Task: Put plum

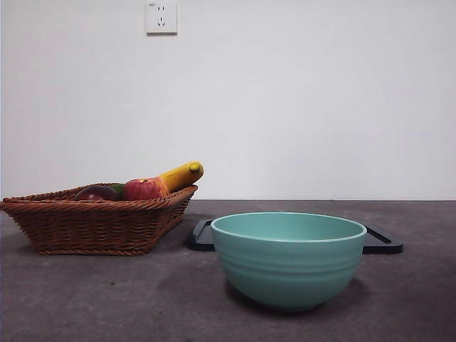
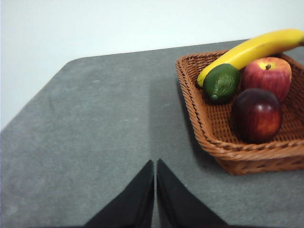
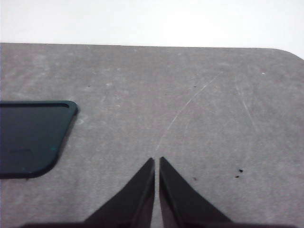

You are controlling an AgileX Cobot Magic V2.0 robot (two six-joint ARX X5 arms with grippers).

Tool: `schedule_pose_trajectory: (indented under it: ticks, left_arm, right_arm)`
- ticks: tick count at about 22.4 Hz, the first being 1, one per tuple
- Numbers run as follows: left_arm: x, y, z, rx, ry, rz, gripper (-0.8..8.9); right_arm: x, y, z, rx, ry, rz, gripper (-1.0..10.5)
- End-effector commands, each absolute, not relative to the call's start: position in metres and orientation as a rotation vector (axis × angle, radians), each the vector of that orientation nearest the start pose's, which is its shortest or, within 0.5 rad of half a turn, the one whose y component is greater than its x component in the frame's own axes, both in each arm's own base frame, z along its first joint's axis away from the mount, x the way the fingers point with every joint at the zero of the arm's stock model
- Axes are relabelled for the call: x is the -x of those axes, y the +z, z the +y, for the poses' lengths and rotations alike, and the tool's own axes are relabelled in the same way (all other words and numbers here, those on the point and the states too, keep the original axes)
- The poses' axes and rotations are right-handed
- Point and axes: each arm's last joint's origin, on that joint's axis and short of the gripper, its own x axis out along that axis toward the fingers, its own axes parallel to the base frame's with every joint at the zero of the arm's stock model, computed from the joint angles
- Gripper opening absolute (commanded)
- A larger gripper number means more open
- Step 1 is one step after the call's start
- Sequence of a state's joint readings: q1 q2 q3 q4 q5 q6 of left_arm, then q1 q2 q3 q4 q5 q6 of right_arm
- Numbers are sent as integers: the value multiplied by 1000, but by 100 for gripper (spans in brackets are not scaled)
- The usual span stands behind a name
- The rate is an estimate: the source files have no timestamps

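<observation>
The grey table (image 1: 85, 299) is seen to carry, from largest to smallest, a wicker basket (image 1: 92, 226) at one side, a teal bowl (image 1: 288, 260) near the front, and a dark flat tray (image 3: 28, 137) lying just behind the bowl. In the basket four fruits are held: a banana (image 2: 256, 47) laid across the far corner, a red-yellow apple (image 2: 267, 76), the plum (image 2: 257, 115) — dark maroon, glossy, resting against the nearer basket wall just beside the apple — and a small green fruit (image 2: 221, 82) touching the banana.

No step of the task has yet been begun, it is judged; nothing is gripped and the plum lies untouched in the basket. The left gripper (image 2: 155, 164) is held above bare table beside the basket, its jaws pressed together. The right gripper (image 3: 156, 161) is likewise closed on nothing, over open table near the tray's corner.

The basket being nearer the left arm, that arm would probably be used. Its jaws would have to be spread wide first, then brought down over the plum — care being needed that the apple is not nudged and the smooth round skin is not allowed to slip. Where the plum is to be put is not stated; the bowl seems likely.
</observation>
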State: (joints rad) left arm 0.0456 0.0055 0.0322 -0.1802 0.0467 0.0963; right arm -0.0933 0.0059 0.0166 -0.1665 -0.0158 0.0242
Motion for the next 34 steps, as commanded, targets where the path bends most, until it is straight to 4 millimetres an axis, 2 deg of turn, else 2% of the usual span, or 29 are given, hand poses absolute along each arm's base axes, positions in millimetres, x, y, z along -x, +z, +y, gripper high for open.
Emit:
schedule_pose_trajectory:
  ticks: [1, 5, 11, 17, 22, 28, 34]
  left_arm:
    - [-96, 149, 3, 57, 7, 179, 8]
    - [-96, 149, 3, 170, 18, 178, 7]
    - [-96, 150, 3, 288, 28, 178, 7]
    - [-95, 150, 3, 302, 30, 183, 8]
    - [-94, 158, 3, 319, 24, 160, 8]
    - [-88, 180, 3, 363, 22, 131, 9]
    - [-82, 210, 2, 365, 14, 88, 9]
  right_arm:
    - [-96, 153, -7, -151, -28, 140, 8]
    - [-96, 152, -4, -215, 48, 152, 8]
    - [-96, 151, -4, -230, 46, 169, 8]
    - [-96, 151, -4, -254, 48, 170, 8]
    - [-95, 154, -4, -303, 45, 162, 8]
    - [-91, 177, -4, -318, 53, 98, 8]
    - [-82, 215, -3, -311, 59, 34, 8]
